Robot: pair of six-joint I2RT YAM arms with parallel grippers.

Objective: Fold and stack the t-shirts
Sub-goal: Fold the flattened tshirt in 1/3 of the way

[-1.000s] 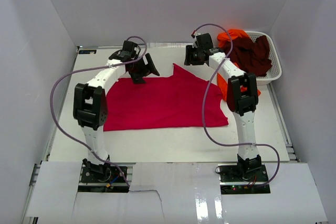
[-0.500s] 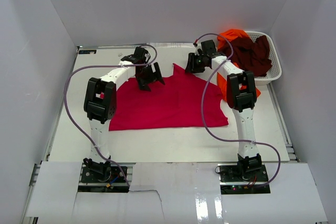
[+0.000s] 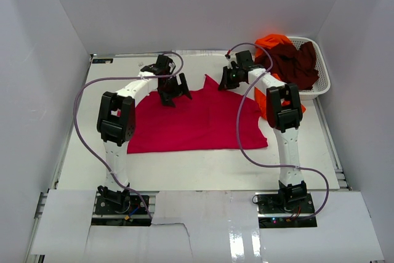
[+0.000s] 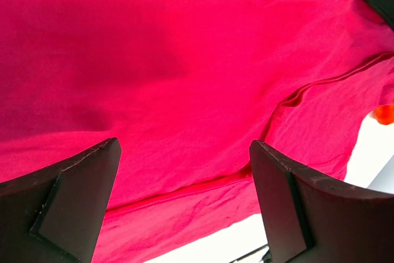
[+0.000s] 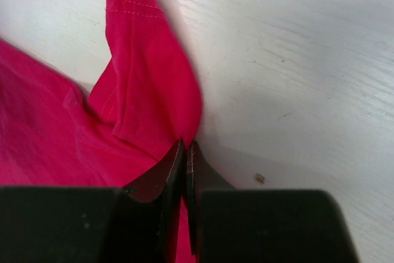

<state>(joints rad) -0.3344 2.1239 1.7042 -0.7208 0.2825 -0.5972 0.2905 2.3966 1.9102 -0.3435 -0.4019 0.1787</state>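
Observation:
The crimson-red t-shirt [image 3: 197, 121] lies spread on the white table [image 3: 184, 167]. My left gripper [image 3: 174, 93] hovers over its far left part, open. In the left wrist view the fingers [image 4: 74, 195] stand wide apart above the red cloth [image 4: 184, 60], with nothing between them. At the shirt's far edge, my right gripper [image 3: 226, 81] is shut; in the right wrist view its tips [image 5: 186, 146] pinch the edge of a raised red fold [image 5: 148, 90]. The dark maroon t-shirt [image 3: 295, 63] and the orange t-shirt [image 3: 271, 42] sit heaped in the basket.
A white mesh basket [image 3: 323, 81] stands at the back right, with orange cloth [image 3: 261, 100] hanging over its near side onto the table. White walls enclose the table on three sides. Purple cables loop from both arms.
My right gripper has moved onto the shirt's far edge and shut on it. My left arm has moved lower, its open gripper still over the shirt's far edge.

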